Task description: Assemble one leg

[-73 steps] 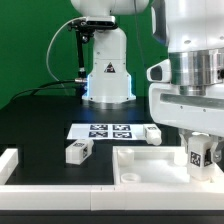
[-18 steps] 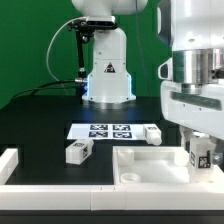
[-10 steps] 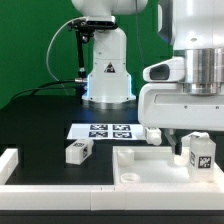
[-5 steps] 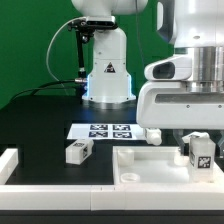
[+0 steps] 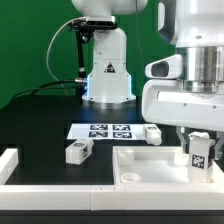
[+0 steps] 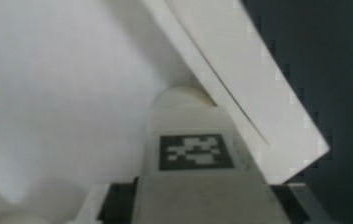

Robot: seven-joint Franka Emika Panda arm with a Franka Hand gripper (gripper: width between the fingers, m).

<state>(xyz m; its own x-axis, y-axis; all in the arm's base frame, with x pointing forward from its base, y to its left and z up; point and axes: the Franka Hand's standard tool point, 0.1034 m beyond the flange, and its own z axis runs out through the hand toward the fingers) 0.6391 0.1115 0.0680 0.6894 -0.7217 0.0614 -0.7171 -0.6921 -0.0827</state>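
- Tray-like white panel (image 5: pixel 150 165) lies at the front of the black surface (image 5: pixel 40 120); nothing loose shows in its recess.
- Tool (image 5: pixel 199 150) hangs over the panel's end at the exterior view's right, clenched on a tagged leg (image 5: pixel 199 155) — upright, its tag facing the camera.
- Second leg (image 5: pixel 79 151) lies on open surface toward the exterior view's left, well apart; a third (image 5: pixel 152 134) sits beside the marker board (image 5: pixel 105 130).
- Wrist view: held leg (image 6: pixel 198 150) against the panel wall (image 6: pixel 244 80); the fingers are cropped.

Matt white plastic leg (image 5: pixel 198 157), glossy white panel (image 5: pixel 150 165), matt black table (image 5: pixel 40 125).
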